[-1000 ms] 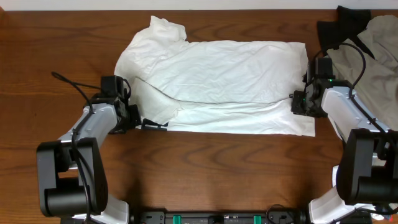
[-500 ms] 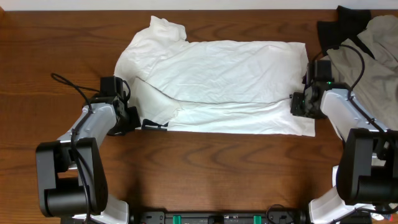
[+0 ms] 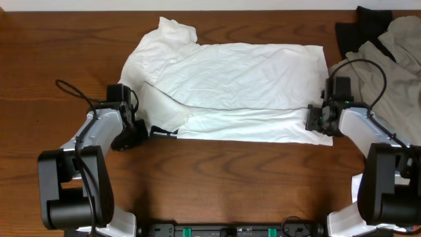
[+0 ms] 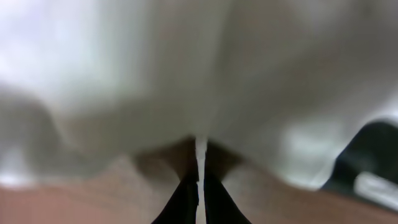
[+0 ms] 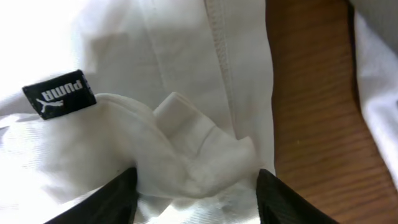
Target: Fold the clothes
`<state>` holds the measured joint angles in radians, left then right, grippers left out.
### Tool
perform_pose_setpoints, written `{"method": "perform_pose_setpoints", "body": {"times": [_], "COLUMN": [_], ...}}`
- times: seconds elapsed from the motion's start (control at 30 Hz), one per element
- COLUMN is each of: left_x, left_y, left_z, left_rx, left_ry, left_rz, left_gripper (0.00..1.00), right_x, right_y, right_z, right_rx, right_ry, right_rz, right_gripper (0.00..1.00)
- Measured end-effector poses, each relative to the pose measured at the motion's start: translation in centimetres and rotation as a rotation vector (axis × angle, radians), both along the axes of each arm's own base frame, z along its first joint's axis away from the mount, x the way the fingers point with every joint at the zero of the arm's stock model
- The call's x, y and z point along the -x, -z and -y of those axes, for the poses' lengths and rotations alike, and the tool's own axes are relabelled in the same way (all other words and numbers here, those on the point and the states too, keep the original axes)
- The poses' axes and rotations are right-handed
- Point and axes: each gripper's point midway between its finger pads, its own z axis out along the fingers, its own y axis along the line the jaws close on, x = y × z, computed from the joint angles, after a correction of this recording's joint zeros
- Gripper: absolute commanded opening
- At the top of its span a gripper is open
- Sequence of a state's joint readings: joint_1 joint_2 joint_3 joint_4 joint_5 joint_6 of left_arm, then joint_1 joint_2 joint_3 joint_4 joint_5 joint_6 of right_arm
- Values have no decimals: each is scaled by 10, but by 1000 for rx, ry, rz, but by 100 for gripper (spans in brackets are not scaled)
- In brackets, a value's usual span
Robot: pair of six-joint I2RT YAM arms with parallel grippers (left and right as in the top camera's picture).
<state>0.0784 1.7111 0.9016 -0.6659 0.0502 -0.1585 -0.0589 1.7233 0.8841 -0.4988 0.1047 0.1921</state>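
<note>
Pinching T-shirt (image 3: 243, 79) near edge: left tool (image 3: 143, 130); right tool (image 3: 314, 120) spread at corner.

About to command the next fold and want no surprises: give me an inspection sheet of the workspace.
Surface: wooden table, no spills seen.
Job's things: white T-shirt spread out, partly folded, wrinkled; a black PUMA label shows near the right gripper.
Clutter: beige-grey garment and black garment heaped at the far right corner.
Grippers: left gripper shut on the T-shirt's near-left edge; right gripper open, bunched cloth lying between its fingers at the near-right corner.
Cables: a black cable loops off each arm; the right one arcs close to the beige-grey garment.
Surroundings: arm bases at the near edge; otherwise nothing seen.
</note>
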Motion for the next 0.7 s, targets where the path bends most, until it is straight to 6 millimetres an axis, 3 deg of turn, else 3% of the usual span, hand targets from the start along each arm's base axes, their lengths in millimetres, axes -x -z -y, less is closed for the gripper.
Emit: {"method": "perform_pose_setpoints", "body": {"times": [0.2,0.43,0.53,0.7], "left_x": [8,4,-8,-59], "left_y": [0,-6,-27,-81], "left_z": [1,16,19,17], "left_rx": [4,101,115,104], "left_ry": [-25,-29,-23,-1], "left_rz": [-33,-4,96,416], "left_gripper": [6,6,6,6], "right_x": [5,5,5,5], "right_y": [1,1,1,1], "right_z": [-1,-1,-1,-1], "right_rx": [-4,-4,-4,-4], "right_ry": [5,8,8,8], "right_rz": [9,12,13,15], "right_gripper": [62,63,63,63]}}
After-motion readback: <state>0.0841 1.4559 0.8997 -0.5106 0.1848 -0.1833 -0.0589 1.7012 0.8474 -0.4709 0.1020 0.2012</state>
